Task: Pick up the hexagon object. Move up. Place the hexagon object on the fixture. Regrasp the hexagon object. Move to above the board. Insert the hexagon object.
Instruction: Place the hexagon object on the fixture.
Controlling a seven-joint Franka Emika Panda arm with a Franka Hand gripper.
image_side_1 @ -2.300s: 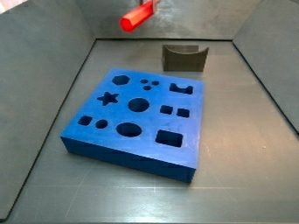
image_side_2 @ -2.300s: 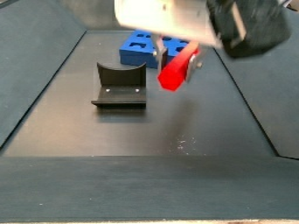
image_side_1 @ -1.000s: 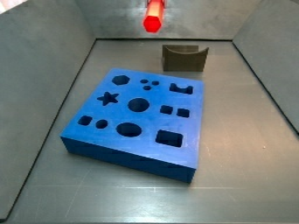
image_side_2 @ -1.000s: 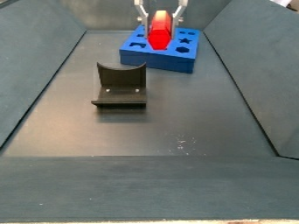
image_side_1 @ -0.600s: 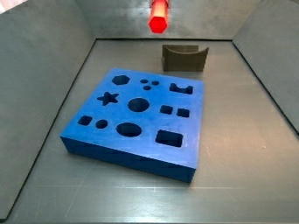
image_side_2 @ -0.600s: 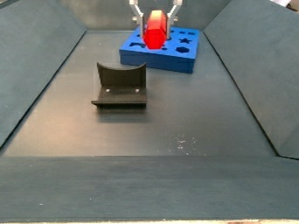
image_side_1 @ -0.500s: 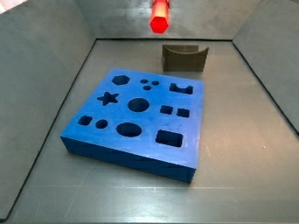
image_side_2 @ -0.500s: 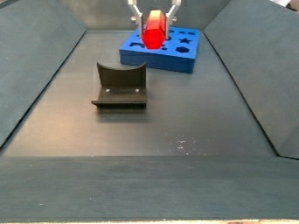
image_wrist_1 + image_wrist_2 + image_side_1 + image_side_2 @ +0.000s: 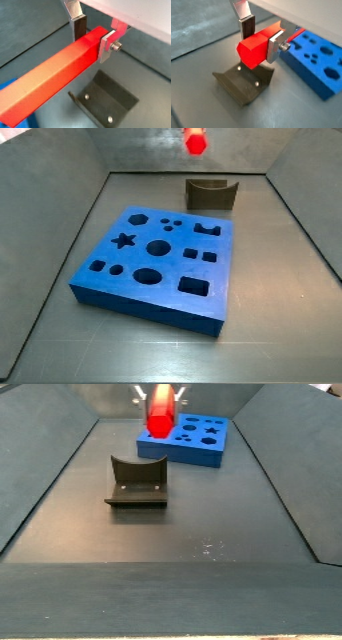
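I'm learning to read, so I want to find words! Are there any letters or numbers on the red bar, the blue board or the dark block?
None: no letter, number, label or sign shows in any view.
The red hexagon bar, shut in the claw in the air, is plain.
The blue board has only cut-out shapes: a star, circles, squares.
The dark fixture shows only small screw dots in a wrist view.

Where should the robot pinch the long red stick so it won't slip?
Probably across its two flat long sides, near one end, as the gripper does now: the hexagon object is a straight bar, so flat faces suit the flat fingers, leaving its length free above the fixture.
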